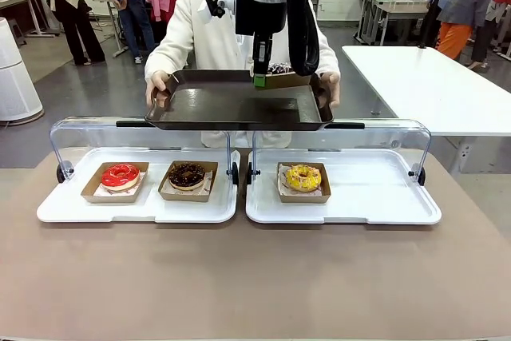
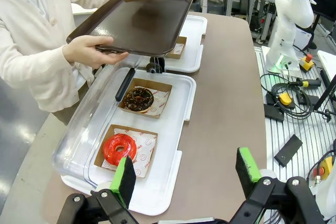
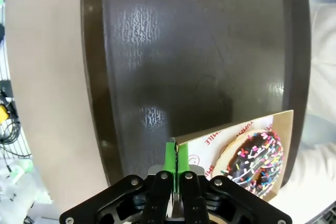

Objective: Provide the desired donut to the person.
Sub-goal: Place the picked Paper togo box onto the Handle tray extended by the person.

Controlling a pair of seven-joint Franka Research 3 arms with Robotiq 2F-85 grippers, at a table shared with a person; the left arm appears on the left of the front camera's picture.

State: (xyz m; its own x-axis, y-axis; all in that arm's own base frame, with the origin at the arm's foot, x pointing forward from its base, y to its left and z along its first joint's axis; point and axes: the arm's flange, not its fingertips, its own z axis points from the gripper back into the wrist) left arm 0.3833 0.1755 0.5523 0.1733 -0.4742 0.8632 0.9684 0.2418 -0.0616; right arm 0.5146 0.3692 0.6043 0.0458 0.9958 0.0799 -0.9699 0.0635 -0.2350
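Delivery looks nearly done: the right tool (image 3: 174,148) is pinched onto a corner of the brown cardboard boat (image 3: 210,139) carrying the sprinkled chocolate donut (image 3: 254,158), at the far edge of the dark brown plastic tray (image 1: 231,105) held by the person (image 1: 207,29); release remains. The left tool (image 2: 185,170) gapes wide, empty. On the counter (image 1: 255,277), one white lidded tray (image 1: 56,212) holds a red-glazed donut (image 1: 120,175) and a chocolate donut (image 1: 187,174) topped with small golden-brown bits; the other white tray (image 1: 383,197) holds a yellow-iced donut (image 1: 303,176)

Light: bright, even, overhead | Glare: white patches on dark tray (image 3: 137,22) | Shadows: soft blot mid-tray | Focus: sharp; wrist views bowed at edges
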